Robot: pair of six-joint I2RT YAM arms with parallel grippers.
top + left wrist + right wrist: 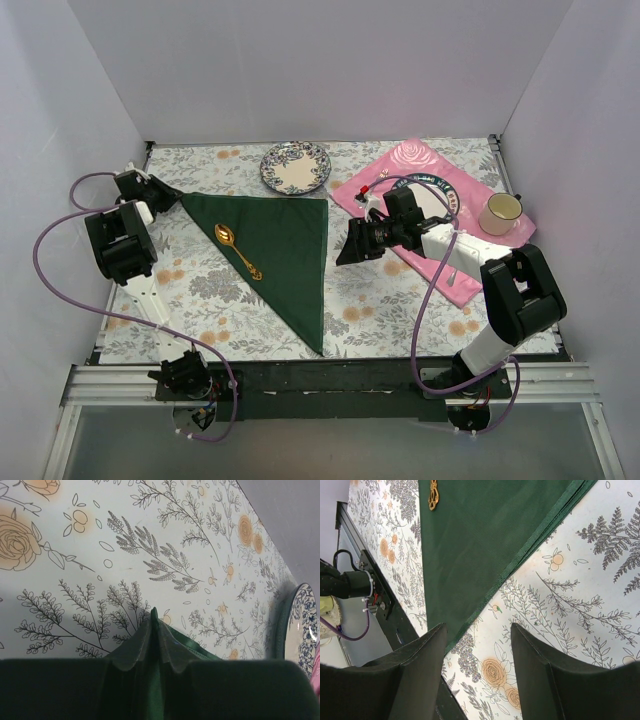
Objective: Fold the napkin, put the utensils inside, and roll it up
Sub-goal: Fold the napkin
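Green napkin (pixel 275 250) lies folded in a triangle, tip toward the arms. Right gripper (pixel 477 628) hovers at its right edge, fingers partly open. Gold spoon (pixel 237 250) rests on the cloth. Left gripper (pixel 172 199) pinches the far-left corner. Plate (pixel 296 167) just beyond.
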